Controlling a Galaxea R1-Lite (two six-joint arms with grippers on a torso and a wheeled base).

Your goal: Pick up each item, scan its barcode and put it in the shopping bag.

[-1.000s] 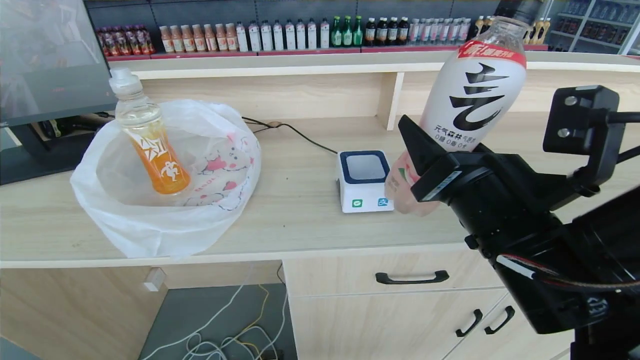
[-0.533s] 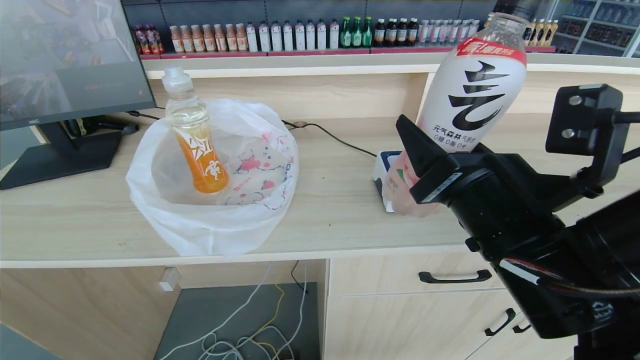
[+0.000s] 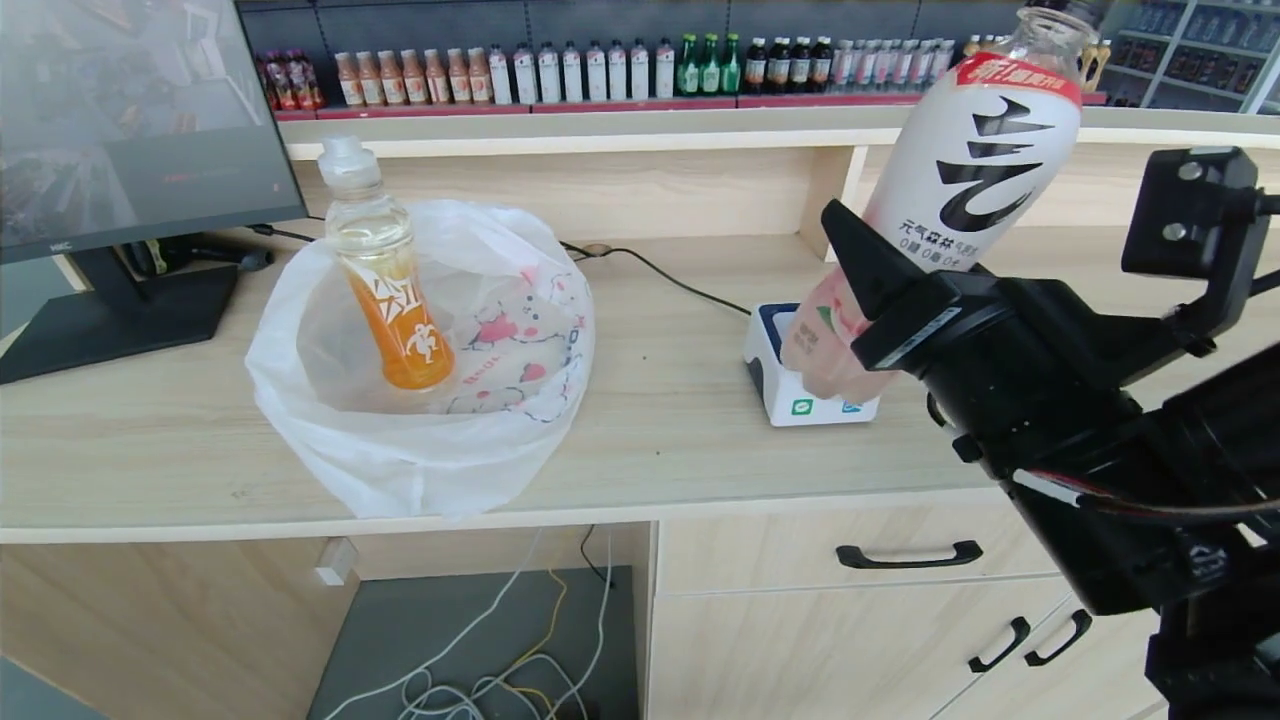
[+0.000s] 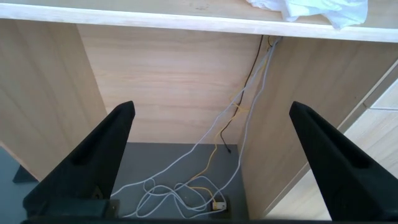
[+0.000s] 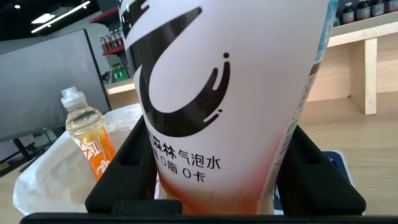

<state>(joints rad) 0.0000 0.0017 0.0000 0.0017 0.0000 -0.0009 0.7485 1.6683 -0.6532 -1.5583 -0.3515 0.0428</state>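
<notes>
Raised a little and carried toward the robot's right since 0.5 s ago, the white bottle [image 3: 975, 150] in the right gripper [image 3: 885, 300] now uncovers more of the scanner [image 3: 800, 400], whose front face with its 2 small icons shows below the bottle's base. The sideways slide of the whole scene over the full 1 s is the camera turning, not the things moving: the shopping bag [image 3: 420, 440] and the scanner sit where they were on the counter [image 3: 680, 440]. The bottle hangs tilted, cap up and away, base well above the scanner's window, though the scanning step looks to be in hand; whether a barcode faces the window cannot be told. Bagging is not yet done for this bottle, while 1 orange bottle [image 3: 385, 290] already stands leaning inside the bag, well apart to the left. The right jaws are clenched on the bottle's lower half, 1 finger on each side, as the right wrist view shows. The left gripper [image 4: 211, 107] is held above counter height, in front of the counter, jaws spread wide and holding nothing.
</notes>
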